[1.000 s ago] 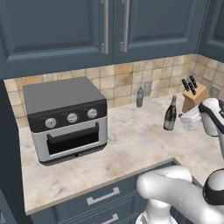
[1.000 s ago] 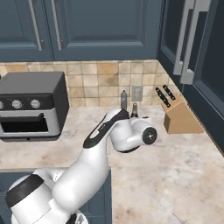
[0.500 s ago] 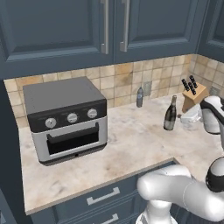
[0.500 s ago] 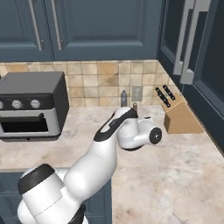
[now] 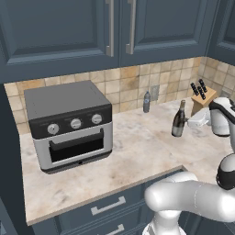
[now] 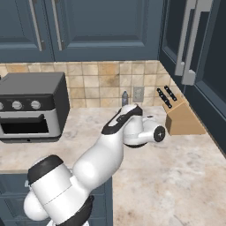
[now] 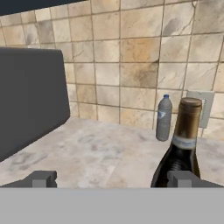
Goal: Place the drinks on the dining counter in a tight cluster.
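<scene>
Toward the right end of the marble counter (image 5: 137, 142), just off the wooden knife block (image 5: 202, 97), stands the dark glass wine bottle with a brownish foil neck (image 5: 178, 120). The white arm's pincer (image 7: 111, 179) is level with it and spread wide, holding nothing; in the hand view the bottle (image 7: 180, 153) sits off to the right, right in front of the right-hand fingertip (image 7: 183, 179) rather than between the two. A small grey-blue plastic water bottle with a blue cap (image 7: 163, 118) stands upright further back, against the tiled wall beside a pale outlet plate (image 7: 201, 108), well apart from the wine bottle. A grey-and-black toaster oven (image 5: 69, 124) occupies the counter's left end.

The step in hand looks like closing on the wine bottle. To do it well, the pincer should probably shift sideways until the bottle is centred between the fingertips, then advance and clamp on the wider body below the shoulder, not the slim neck, keeping the bottle upright so it does not tip.

A pale band circles the base of the neck; no writing or brand can be read on either bottle.
</scene>
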